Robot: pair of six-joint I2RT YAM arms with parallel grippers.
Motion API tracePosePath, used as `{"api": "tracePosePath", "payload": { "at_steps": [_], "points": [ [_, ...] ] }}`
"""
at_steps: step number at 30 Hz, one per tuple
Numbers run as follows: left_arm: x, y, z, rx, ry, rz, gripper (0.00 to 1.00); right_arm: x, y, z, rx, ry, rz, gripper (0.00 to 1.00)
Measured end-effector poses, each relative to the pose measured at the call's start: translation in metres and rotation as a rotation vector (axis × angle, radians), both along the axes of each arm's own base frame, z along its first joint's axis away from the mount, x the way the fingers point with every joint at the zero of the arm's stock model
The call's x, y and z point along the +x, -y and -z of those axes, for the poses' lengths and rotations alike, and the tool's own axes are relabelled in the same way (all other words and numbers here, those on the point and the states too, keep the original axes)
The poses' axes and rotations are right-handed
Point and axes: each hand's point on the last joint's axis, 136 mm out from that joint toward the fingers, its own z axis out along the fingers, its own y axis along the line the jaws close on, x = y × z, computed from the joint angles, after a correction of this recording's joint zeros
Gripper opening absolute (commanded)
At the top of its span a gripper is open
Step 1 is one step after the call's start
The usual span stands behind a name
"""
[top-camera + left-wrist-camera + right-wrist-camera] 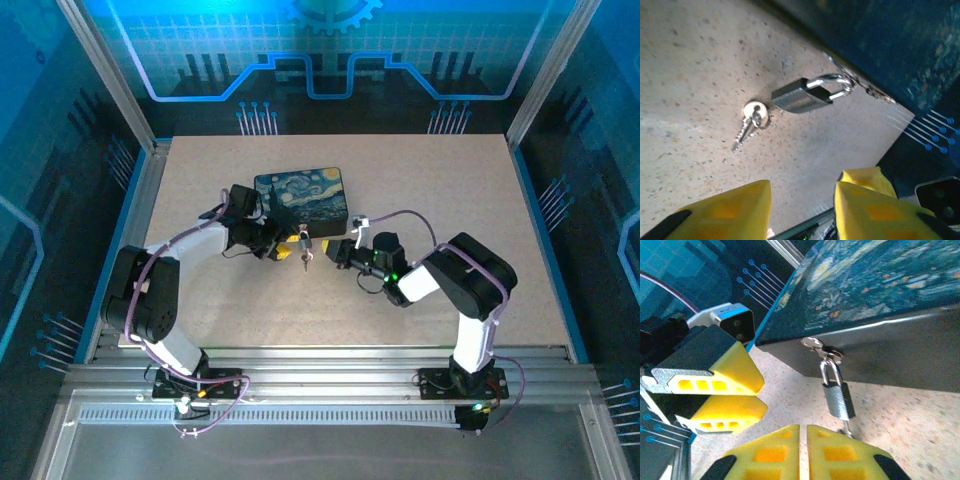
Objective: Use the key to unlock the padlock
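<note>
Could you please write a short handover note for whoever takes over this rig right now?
The left end effector is open and empty, hovering near the key.
The right end effector is shut with nothing visibly gripped, close to the padlock's key end.
The padlock has its shackle closed through the hasp of the painted box, with its body lying on the table.
The key is on a ring at the padlock's bottom end. I cannot tell whether it is seated in the keyhole.
Done: both arms are at the lock.
Left: grip the key, turn it, free the shackle.
</note>
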Motion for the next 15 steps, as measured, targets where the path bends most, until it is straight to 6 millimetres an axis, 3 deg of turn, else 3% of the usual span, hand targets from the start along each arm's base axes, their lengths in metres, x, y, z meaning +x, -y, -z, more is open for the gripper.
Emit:
{"api": "tracePosePath", "payload": {
  "at_steps": [5, 9, 15],
  "points": [
    [0.004, 0.011, -0.009, 0.118, 0.085, 0.079, 0.59, -0.003, 0.019, 0.006, -0.053, -0.026, 0.027, 0.16],
    [0.016, 0.024, -0.016, 0.206, 0.167, 0.142, 0.64, -0.005, 0.022, -0.003, -0.07, -0.006, 0.025, 0.16],
    [0.023, 0.025, 0.008, 0.356, 0.183, 0.202, 0.66, -0.008, 0.024, -0.005, -0.084, 0.003, 0.02, 0.17]
  ]
}}
